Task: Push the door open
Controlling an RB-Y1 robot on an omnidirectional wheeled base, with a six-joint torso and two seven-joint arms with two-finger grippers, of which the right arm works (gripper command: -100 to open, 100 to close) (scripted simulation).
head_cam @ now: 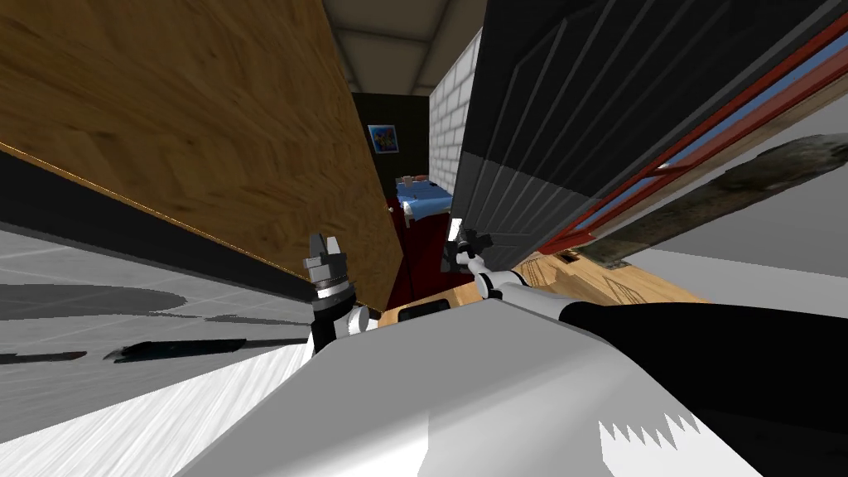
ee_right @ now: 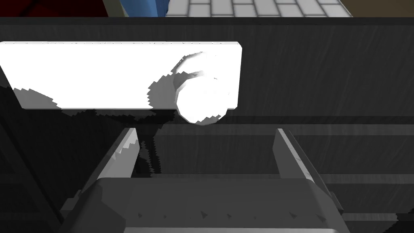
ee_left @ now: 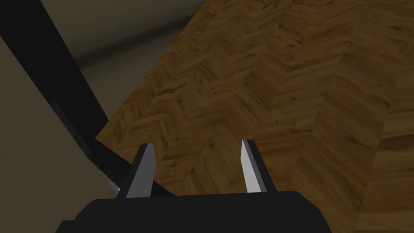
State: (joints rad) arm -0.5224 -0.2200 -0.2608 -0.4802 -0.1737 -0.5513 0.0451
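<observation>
A dark grey panelled door (head_cam: 538, 157) stands ajar ahead on my right. It carries a white plate (ee_right: 101, 75) with a round white knob (ee_right: 201, 103). My right gripper (head_cam: 462, 242) is close to the door's near edge. In the right wrist view the right gripper (ee_right: 206, 151) is open, just short of the door face and a little below the knob, holding nothing. My left gripper (head_cam: 325, 248) hangs beside a brown herringbone wood surface (head_cam: 207, 124). In its own wrist view the left gripper (ee_left: 197, 168) is open and empty.
Between the wood surface and the door a narrow gap shows a room with a blue bed (head_cam: 422, 199), a picture (head_cam: 383, 137) on a dark wall and a white brick wall (head_cam: 447, 124). A red-framed window (head_cam: 704, 141) lies to the right of the door.
</observation>
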